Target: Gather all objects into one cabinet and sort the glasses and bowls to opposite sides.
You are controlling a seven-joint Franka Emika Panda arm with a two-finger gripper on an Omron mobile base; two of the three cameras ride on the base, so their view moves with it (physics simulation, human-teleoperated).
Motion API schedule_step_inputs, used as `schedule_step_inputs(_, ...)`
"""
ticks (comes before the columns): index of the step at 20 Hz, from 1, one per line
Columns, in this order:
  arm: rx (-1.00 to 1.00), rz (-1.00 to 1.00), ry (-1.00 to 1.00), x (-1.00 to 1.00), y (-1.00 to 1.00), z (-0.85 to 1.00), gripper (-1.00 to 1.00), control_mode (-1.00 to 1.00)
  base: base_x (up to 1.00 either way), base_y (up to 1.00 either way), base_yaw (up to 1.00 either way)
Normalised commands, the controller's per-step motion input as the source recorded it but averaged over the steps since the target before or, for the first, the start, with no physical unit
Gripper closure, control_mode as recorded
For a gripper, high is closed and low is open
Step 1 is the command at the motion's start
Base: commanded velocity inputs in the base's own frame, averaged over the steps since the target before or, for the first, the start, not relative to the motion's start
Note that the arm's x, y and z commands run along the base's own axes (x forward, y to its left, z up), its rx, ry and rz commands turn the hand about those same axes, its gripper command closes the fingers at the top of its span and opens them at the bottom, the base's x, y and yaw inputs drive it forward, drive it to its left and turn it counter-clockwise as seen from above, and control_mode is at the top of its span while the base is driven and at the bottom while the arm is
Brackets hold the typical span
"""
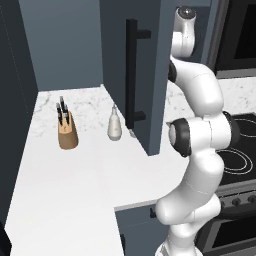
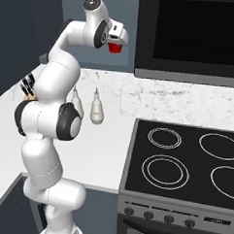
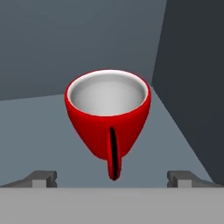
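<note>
A glossy red mug [image 3: 108, 118] with a pale inside stands upright on the slate-blue cabinet shelf [image 3: 35, 135], its handle turned toward the hand. My gripper [image 3: 112, 178] is open, its two fingertips [image 3: 43, 178] set wide apart on either side of the handle and clear of the mug. In the right base view the gripper [image 2: 118, 39] reaches high to the cabinet with the red mug [image 2: 114, 48] just beyond it. The cabinet door [image 1: 150, 75] with its long black bar handle [image 1: 131, 75] stands swung open and hides the hand in the left base view.
On the white marble counter [image 1: 75, 170] are a wooden knife block [image 1: 67, 131] and a white soap bottle [image 1: 115, 125]. A black stove top [image 2: 184, 161] lies to the right, with a dark microwave [image 2: 191, 35] above it. The cabinet's side wall [image 3: 192, 87] is close on the right.
</note>
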Motion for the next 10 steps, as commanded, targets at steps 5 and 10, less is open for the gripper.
schedule_step_inputs(5, 0.0, -0.03, 0.0, 0.25, 0.07, 0.0, -1.0, -1.0, 0.0, 0.0, 0.0)
schedule_step_inputs(10, 0.0, -0.02, 0.0, 0.14, 0.0, 0.0, -1.0, -1.0, 0.0, 0.0, 0.0)
